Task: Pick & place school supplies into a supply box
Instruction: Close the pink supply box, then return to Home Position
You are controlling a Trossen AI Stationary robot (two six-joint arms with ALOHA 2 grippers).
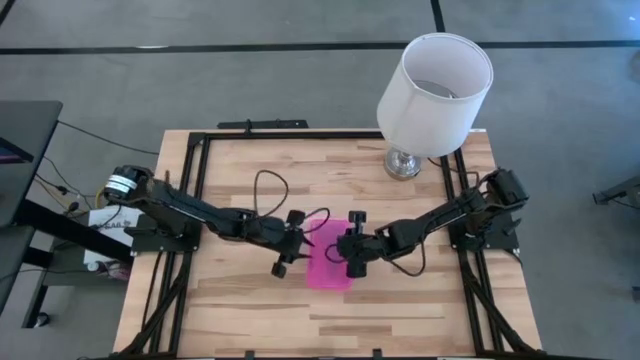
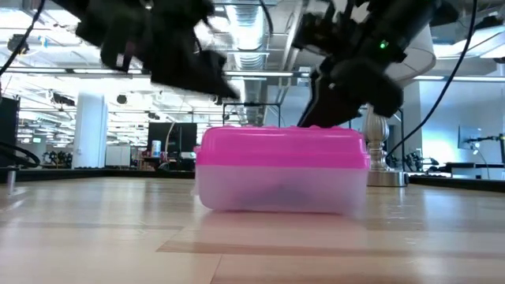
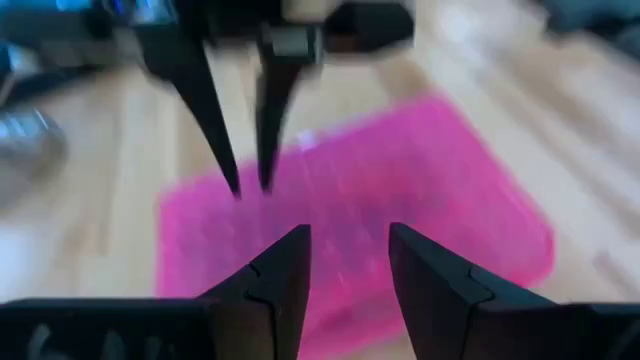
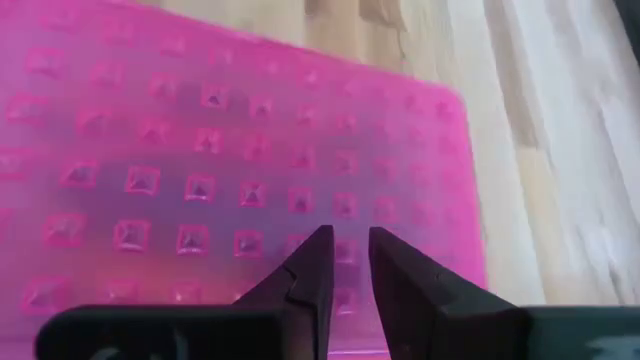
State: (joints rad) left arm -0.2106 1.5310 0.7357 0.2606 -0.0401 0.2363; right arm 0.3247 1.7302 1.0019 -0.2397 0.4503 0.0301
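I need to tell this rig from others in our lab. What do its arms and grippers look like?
Two black jointed arms, each trailing a looped black cable. The left gripper and right gripper each have two matte black fingers tapering to wedge tips. A green light glows on one arm in the low view.

No legible text, label, brand, number or sign in any view. Pink lid of the supply box point(image 4: 230, 170): raised square studs only, no lettering. White lampshade point(image 1: 436, 92): plain. Pale items at the left arm's base: markings too small to read. Background screens in the low view: blurred, unreadable.
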